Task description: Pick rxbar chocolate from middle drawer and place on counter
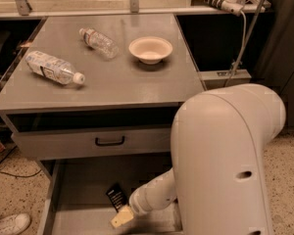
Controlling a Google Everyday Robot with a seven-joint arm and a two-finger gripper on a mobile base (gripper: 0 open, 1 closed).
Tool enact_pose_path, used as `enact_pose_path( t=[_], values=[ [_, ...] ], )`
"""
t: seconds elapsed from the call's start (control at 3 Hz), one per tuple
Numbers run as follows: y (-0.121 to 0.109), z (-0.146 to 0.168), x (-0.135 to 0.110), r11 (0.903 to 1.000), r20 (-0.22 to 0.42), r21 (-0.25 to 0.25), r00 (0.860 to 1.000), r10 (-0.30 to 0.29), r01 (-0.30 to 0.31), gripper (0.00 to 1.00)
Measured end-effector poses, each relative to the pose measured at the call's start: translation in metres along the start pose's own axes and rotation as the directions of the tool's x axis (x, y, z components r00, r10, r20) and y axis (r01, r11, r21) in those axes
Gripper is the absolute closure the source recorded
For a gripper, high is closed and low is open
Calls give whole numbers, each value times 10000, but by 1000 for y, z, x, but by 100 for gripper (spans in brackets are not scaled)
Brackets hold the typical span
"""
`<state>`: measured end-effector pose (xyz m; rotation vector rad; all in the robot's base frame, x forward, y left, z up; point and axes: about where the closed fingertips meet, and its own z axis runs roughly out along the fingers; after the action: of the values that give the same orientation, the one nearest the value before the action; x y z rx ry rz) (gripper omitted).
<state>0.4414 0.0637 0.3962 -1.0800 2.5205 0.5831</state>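
Presently you have: one rxbar chocolate [116,196], flat on the floor of the open middle drawer [83,185] and not yet lifted; one claw [121,217], low in that drawer just beside the bar, likely positioned for a grasp, though you cannot tell its grip; and on the table [137,82], two water bottles [54,67] lying on their sides and one bowl [150,49] upright.

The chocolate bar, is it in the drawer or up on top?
In the drawer. The rxbar chocolate lies flat on the middle drawer floor, and the tool is low in the drawer right beside it.
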Motion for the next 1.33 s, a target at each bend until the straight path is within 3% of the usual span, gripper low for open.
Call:
enact_pose_path(
  t=[0.67, 1.0, 1.33],
  values=[
    [8, 0, -3, 9998, 144, -171, 9999, -32, 35, 0],
    [34, 11, -22, 9968, 522, -709, 9981, -337, 373, 0],
    [35, 17, -20, 9961, 578, -792, 9977, -343, 388, 0]
  ],
)
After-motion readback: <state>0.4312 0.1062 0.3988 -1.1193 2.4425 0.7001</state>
